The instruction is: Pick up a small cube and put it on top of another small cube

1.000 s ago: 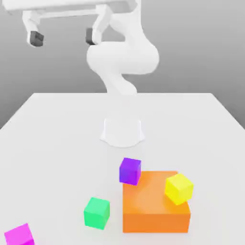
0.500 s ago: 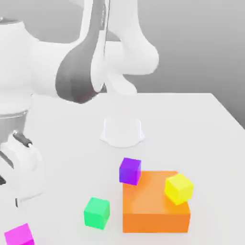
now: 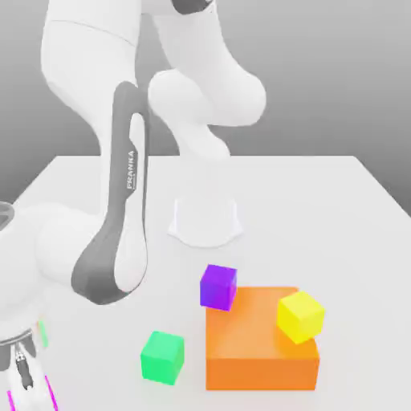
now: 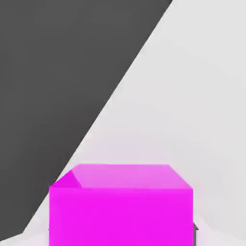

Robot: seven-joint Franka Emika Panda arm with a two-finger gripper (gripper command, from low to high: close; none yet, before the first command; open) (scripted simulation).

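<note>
The gripper [image 3: 20,385] sits low over the pink cube [image 4: 121,204]; I cannot tell how its jaws stand. Centre the cube, likely before closing, then lift straight.

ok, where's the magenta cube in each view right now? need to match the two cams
Exterior view: the magenta cube is a thin sliver at the bottom corner on the exterior view's left, mostly covered by the arm's hand.
Hand view: the same cube sits close up in the foreground, on the table near its edge.
Shared landmark: the white table under the cube.
</note>
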